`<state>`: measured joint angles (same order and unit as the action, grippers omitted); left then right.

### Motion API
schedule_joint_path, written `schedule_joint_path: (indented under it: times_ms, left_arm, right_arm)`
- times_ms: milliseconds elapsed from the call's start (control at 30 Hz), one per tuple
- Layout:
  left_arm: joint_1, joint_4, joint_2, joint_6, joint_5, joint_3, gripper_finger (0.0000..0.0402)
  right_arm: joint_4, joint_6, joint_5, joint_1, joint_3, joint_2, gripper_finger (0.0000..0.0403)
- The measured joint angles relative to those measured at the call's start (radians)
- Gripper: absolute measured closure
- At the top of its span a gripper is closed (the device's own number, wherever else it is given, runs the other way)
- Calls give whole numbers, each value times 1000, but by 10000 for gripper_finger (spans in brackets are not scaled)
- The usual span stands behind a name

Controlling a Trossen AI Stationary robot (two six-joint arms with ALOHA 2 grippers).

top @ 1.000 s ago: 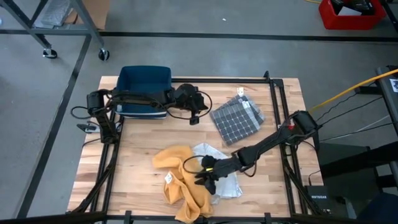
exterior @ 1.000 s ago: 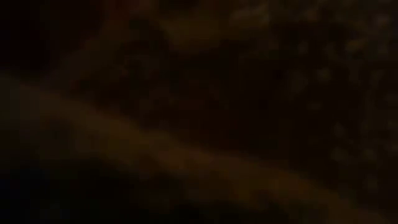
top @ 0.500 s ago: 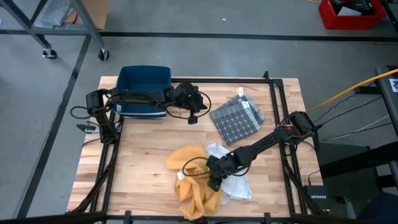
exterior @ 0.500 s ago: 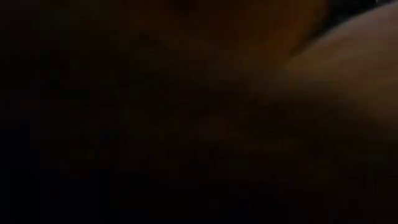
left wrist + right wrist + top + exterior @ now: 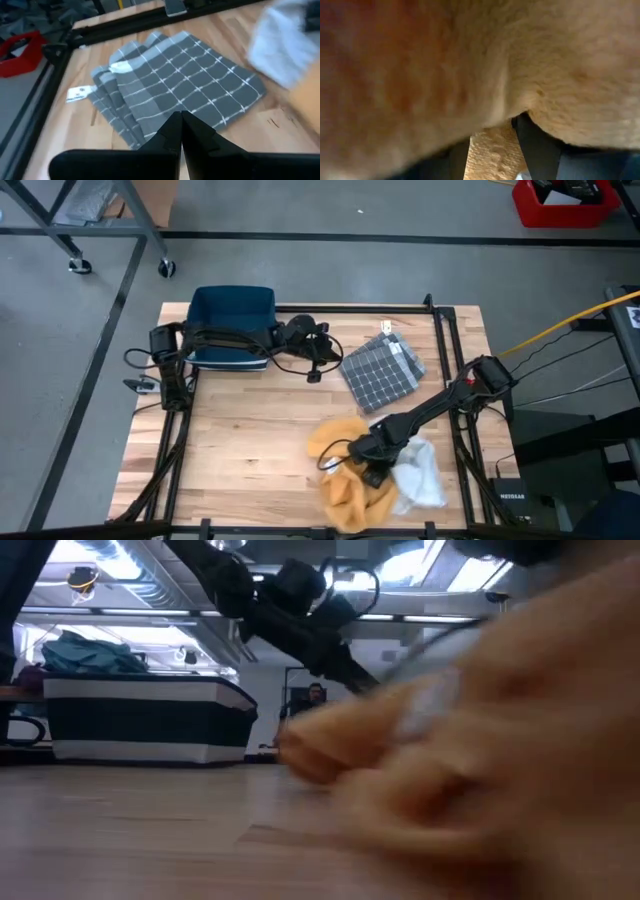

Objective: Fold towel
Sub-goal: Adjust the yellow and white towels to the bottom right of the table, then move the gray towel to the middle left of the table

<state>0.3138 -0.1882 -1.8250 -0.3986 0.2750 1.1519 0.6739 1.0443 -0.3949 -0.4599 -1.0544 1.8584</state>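
Overhead, the right tool (image 5: pixel 368 468) sits low at the tabletop's (image 5: pixel 230 440) near edge, pinching the crumpled orange towel (image 5: pixel 345 480), with a white cloth (image 5: pixel 420 475) touching it on the right. The left tool (image 5: pixel 318 352) waits, pressed together, beside the blue bin (image 5: pixel 232 320) and the folded grey checked towel (image 5: pixel 380 370). Level across the tabletop, blurred orange cloth fills the right. The left wrist shows the checked towel ahead of shut fingers (image 5: pixel 172 132). The right wrist shows orange cloth between dark fingers (image 5: pixel 535 145).
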Motion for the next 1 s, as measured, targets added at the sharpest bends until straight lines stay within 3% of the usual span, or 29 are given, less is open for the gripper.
schedule_joint_path:
  times_ms: [167,267,467,833,1000]
  left_arm:
    - [-1,-106,-63,2,18,0,399]
    - [-2,-174,-99,3,18,0,399]
    - [-1,-280,-191,-7,18,16,399]
    - [-1,-239,-369,12,17,158,399]
    - [-2,-41,-374,49,22,160,399]
  right_arm:
    - [226,7,130,-1,9,-79,237]
    - [233,9,189,1,8,-116,237]
    - [193,7,187,0,7,-151,237]
    - [196,-4,209,2,-71,-206,237]
    - [268,-34,242,2,-128,-209,237]
